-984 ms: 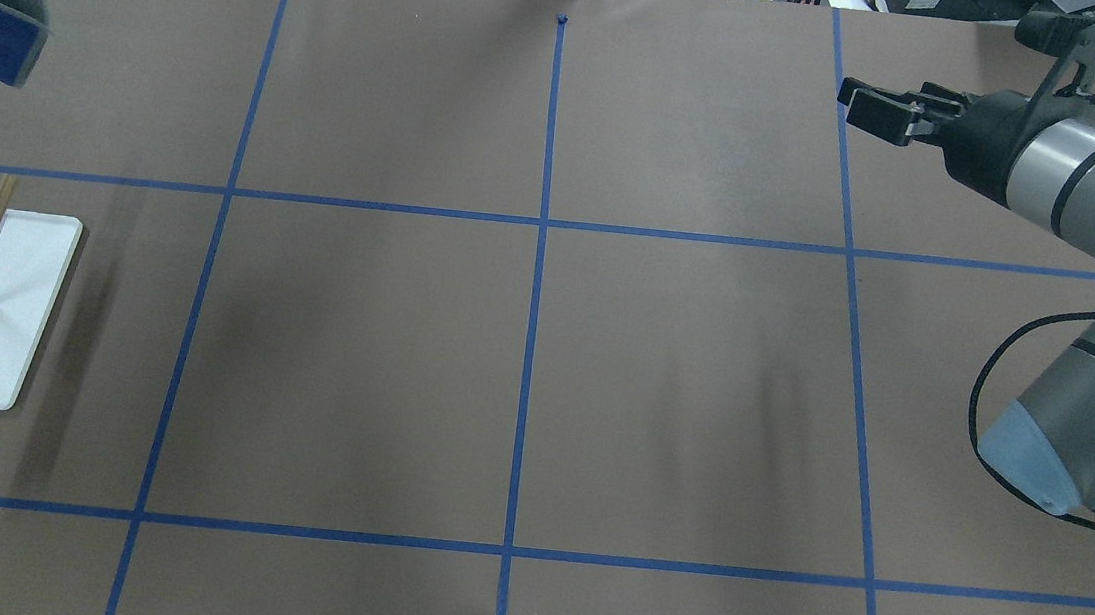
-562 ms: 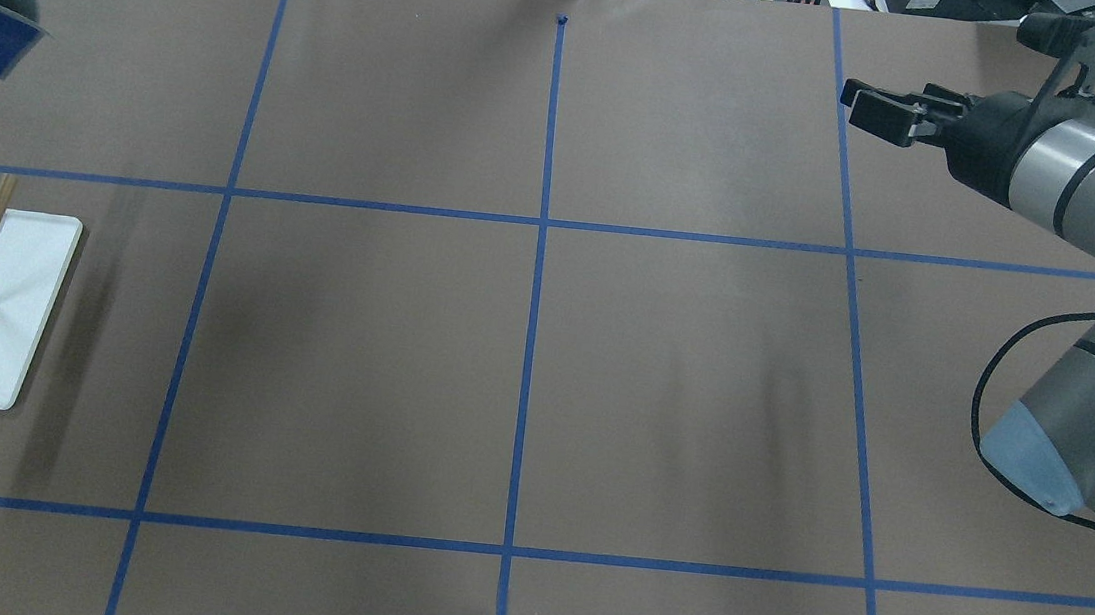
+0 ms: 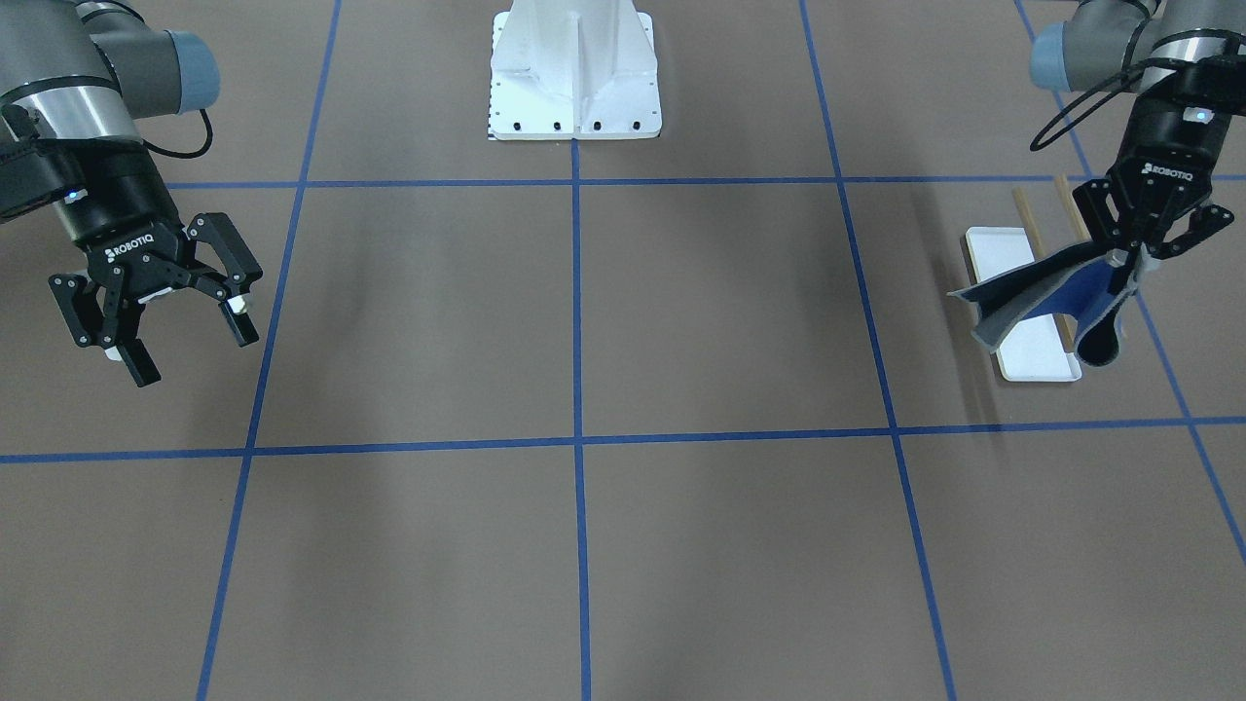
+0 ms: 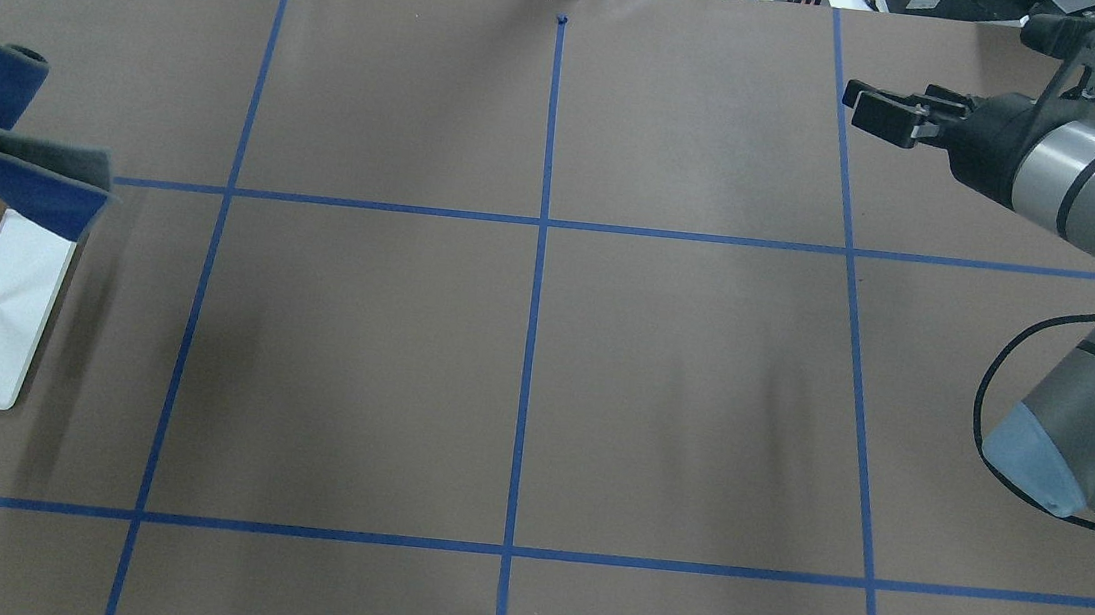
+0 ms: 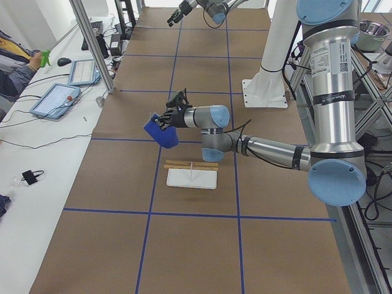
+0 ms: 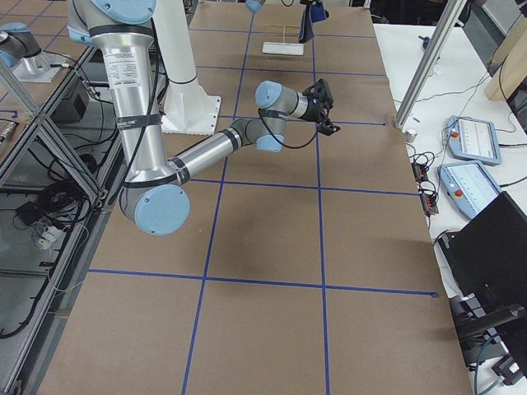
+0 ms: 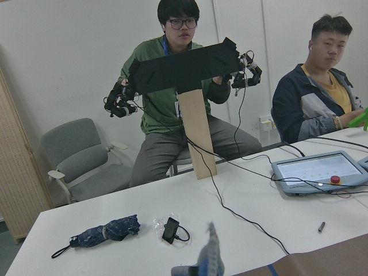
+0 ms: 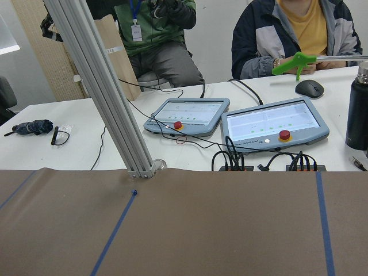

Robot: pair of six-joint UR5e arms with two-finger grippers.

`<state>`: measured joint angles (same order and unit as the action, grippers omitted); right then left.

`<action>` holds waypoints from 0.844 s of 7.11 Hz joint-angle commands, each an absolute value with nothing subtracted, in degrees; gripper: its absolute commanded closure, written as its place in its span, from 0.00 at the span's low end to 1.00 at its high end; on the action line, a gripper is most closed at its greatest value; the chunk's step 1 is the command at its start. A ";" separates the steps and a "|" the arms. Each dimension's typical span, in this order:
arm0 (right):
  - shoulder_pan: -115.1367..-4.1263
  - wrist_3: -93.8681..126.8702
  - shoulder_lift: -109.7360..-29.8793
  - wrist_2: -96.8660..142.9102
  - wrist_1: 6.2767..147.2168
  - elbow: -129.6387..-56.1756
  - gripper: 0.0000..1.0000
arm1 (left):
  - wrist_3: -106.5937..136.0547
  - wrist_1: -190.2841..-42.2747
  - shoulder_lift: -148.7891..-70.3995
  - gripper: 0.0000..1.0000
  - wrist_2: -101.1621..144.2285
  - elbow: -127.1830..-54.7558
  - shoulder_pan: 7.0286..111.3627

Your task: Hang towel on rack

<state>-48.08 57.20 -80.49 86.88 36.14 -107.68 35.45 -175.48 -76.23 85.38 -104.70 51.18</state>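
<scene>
Towel [image 3: 1063,290] hangs from left gripper [image 3: 1135,259] near rack [image 3: 1040,356].

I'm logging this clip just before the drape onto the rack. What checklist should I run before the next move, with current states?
1. Towel held by left gripper: ok, shut on it.
2. Towel clear of the table: ok, it hangs in the air.
3. Towel centred over the bars of the rack: not ok, it hangs at the end away from the robot.
4. Rack upright, bars bare: ok.
5. Towel spread flat: not ok, folded over.
6. Right gripper out of the way: ok, open, far across the table.
</scene>
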 commanded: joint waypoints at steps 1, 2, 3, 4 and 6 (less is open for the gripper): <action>-48.08 57.13 -80.42 86.92 36.21 -107.67 0.00 | 35.94 -186.20 -66.92 1.00 89.99 -104.68 49.92; -48.08 57.13 -80.33 86.92 36.21 -107.67 0.00 | 36.12 -187.54 -64.97 1.00 91.31 -104.42 49.92; -48.08 57.13 -80.25 86.92 36.21 -107.67 0.00 | 38.73 -187.65 -64.78 1.00 91.41 -103.63 49.92; -48.08 57.13 -80.07 86.92 36.12 -107.67 0.00 | 39.80 -187.73 -64.86 1.00 91.41 -102.32 50.01; -48.08 57.13 -79.98 86.84 36.12 -107.84 0.00 | 44.87 -187.82 -64.95 0.82 90.80 -100.38 50.01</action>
